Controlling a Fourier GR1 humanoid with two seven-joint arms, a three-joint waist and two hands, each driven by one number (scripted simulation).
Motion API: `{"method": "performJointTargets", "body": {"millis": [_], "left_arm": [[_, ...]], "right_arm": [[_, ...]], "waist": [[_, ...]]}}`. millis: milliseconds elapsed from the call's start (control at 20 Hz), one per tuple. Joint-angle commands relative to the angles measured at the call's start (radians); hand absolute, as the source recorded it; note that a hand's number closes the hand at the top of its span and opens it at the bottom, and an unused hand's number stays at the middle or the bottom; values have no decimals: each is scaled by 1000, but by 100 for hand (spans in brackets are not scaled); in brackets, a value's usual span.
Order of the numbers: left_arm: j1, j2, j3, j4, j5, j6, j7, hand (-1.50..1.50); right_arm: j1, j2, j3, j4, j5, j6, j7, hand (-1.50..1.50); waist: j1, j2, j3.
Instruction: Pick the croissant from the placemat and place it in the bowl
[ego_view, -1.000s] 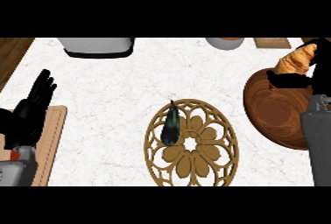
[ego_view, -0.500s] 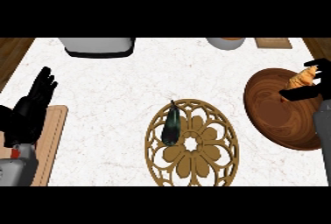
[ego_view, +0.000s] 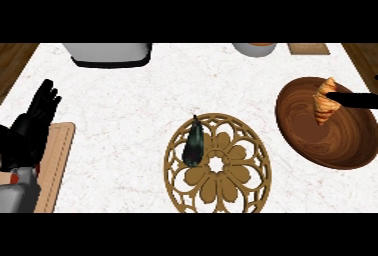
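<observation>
Presently I note the croissant (ego_view: 322, 104) has shifted from the rim to inside the bowl (ego_view: 325, 145), right hand (ego_view: 356, 99) touching it, hold indeterminable, left hand (ego_view: 33, 122) resting spread wide at left; release seems due.

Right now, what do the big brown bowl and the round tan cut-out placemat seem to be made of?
The large brown bowl looks like polished wood: ringed grain and a soft sheen show inside. The round tan openwork placemat could be cut wood or bamboo, matte; its flat colour shows no grain, so that stays open.
</observation>
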Motion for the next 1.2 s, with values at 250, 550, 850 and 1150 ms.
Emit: {"method": "performJointTargets", "body": {"millis": [250,550,850,1150], "left_arm": [[91,-12,-3,-68,-18,-4,-29,0],[14,-26,-3,-54,-37,13,30,0],[-9,-16,38,9,-14,-34,9,0],[-18,-15,52,2,-27,-52,26,0]], "right_arm": [[189,27,-250,-216,-375,88,-117,-150],[406,-31,-384,-241,-560,281,-200,-150],[493,-111,-478,-253,-770,482,-137,-150],[640,-95,-561,-299,-902,610,-206,-150]], "waist": [[-9,-5,-2],[-7,0,-2],[-3,1,-2],[-4,1,-2]]}}
